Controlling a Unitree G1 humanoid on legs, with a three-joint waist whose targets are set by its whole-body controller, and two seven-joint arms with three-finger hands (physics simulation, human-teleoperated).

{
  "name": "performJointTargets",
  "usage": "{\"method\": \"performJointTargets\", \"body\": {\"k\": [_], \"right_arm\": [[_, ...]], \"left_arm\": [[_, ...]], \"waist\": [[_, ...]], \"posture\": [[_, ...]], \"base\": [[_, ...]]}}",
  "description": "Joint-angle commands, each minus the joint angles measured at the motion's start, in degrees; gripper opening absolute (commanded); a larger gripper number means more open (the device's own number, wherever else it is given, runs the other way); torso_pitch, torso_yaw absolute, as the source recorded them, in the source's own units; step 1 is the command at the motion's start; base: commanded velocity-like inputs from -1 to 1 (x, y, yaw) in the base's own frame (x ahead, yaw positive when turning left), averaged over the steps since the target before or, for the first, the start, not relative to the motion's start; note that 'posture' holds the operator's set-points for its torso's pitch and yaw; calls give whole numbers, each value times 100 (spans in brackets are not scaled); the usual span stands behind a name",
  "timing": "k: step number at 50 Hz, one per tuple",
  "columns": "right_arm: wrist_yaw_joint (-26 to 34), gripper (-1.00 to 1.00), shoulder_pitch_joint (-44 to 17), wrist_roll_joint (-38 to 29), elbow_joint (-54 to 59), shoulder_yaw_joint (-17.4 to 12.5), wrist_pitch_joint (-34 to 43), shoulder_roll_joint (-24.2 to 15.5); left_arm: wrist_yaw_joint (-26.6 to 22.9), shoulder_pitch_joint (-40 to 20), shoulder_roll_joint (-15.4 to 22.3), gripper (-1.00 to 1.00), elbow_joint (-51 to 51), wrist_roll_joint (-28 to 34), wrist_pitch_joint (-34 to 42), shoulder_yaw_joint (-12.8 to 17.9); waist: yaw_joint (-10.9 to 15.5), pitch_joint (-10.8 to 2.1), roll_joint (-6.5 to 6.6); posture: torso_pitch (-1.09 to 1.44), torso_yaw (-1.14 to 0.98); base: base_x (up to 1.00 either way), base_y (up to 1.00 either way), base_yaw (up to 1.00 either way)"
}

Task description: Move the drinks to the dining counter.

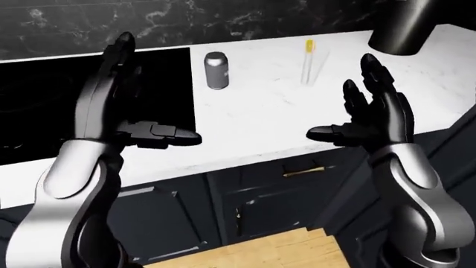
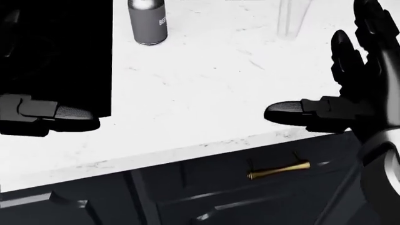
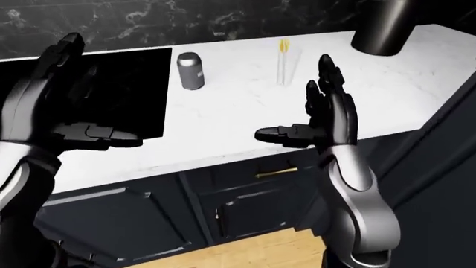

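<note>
Soft, even rendered light falls from above, leaving the white marble counter bright, nearly washed out in the head view. The flat black stove panel swallows all detail. The grey metal drink can casts only a faint shadow. Glossy silver forearms carry gentle highlights. All three pictures look slightly soft, with mild compression blur.

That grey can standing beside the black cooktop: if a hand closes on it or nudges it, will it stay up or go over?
The grey can stands upright on a small round base and is taller than wide, so a high nudge would probably tip it. Once down, its cylindrical body would likely roll on the smooth white counter. Its smooth metallic wall may be slippery.
</note>
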Motion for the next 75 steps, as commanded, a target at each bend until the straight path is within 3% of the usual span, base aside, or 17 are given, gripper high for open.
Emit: {"method": "performJointTargets", "body": {"k": [1, 3, 5, 9, 14, 18, 23, 28, 35, 39, 40, 43, 49, 52, 59, 63, 75], "right_arm": [[-58, 100, -144, 109, -154, 9, -146, -65], [-97, 100, -146, 159, -178, 23, -128, -68], [-121, 100, -140, 189, -167, 20, -144, -84], [-150, 100, -125, 228, -205, 39, -126, -119], [-136, 100, -93, 217, -174, 57, -186, -121], [-145, 100, -73, 182, -161, 89, -216, -93], [-125, 100, -51, 130, -132, 111, -261, -76], [-70, 100, -16, -29, -116, 185, -288, -68], [-49, 100, -29, -52, -230, 141, -183, -21], [-27, 100, -34, -53, -204, 106, -210, -46], [-34, 100, -31, -49, -207, 109, -212, -36], [-21, 100, -42, -32, -182, 67, -227, -57], [-31, 100, 15, 220, -285, -276, -194, -233], [-22, 100, 77, 320, -227, -394, -281, -348], [-157, 100, 82, 609, -279, -478, -288, -433], [-253, 100, 42, 660, -293, -457, -246, -486], [-355, 100, -231, 400, 284, -225, -520, -556]], "left_arm": [[67, -142, 44, 100, -106, -13, -144, 12], [88, -146, 52, 100, -112, -31, -135, -6], [83, -75, 46, 100, -40, -23, -271, -22], [85, -7, 24, 100, 14, 0, -379, -65], [95, -35, 19, 100, -50, -19, -299, -50], [108, -80, 47, 100, -82, -68, -229, 16], [116, -7, 73, 100, -58, -116, -303, 85], [147, 76, 68, 100, -63, -148, -376, 69], [186, 59, 121, 100, -68, -244, -359, 152], [193, 111, 139, 100, -23, -269, -448, 169], [211, 77, 142, 100, -61, -288, -384, 159], [229, 58, 153, 100, -69, -309, -358, 147], [207, 125, 134, 100, -8, -263, -486, 75], [200, 75, 148, 100, -79, -275, -370, 112], [191, 143, 73, 100, -52, -216, -493, 50], [165, 205, 74, 100, -116, -225, -480, 89], [135, 86, 29, 100, -64, -74, -432, -79]], "waist": [[-10, -179, -7], [16, -342, 66], [46, -282, 257], [98, -350, 257], [81, -301, -4], [115, -430, -502], [60, -213, -172], [64, -196, -206], [-3, -103, 92], [-26, -226, 581], [34, -105, 342], [28, -164, 358], [116, -38, 36], [123, -244, -337], [83, 13, -307], [-10, -80, 1], [47, -204, -130]], "posture": [[0, 0], [0, 0], [0, 0], [0, 0], [0, 0], [0, 0], [0, 0], [0, 0], [0, 0], [0, 0], [0, 0], [0, 0], [0, 0], [0, 0], [0, 0], [0, 0], [0, 0]], "base": [[0, 0, 0], [0, -11, 0], [0, -26, 0], [0, -27, 0], [0, -27, 0], [0, -27, 0], [0, -20, 0], [14, 0, 0], [42, 0, 0], [42, 0, 0], [41, 0, 0], [42, 0, 0], [36, 0, 0], [0, 0, 0], [0, 0, 0], [0, 0, 0], [0, 0, 0]]}}
